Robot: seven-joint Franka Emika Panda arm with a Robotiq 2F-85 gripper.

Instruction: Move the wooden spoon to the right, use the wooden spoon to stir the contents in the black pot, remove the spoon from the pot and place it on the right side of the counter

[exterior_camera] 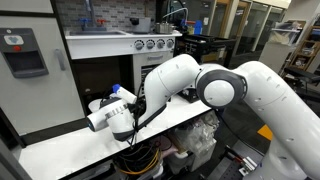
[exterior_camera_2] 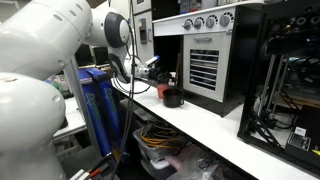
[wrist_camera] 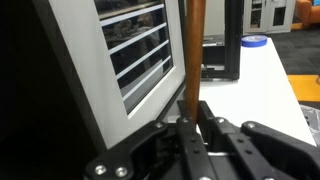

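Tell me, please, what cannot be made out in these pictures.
1. Pot contents: in an exterior view the pot is too small and dark to see inside.
2. Pot: in an exterior view the arm hides it.
3. Spoon bowl: in the wrist view the spoon, held in the pincer, points down behind the fingers.
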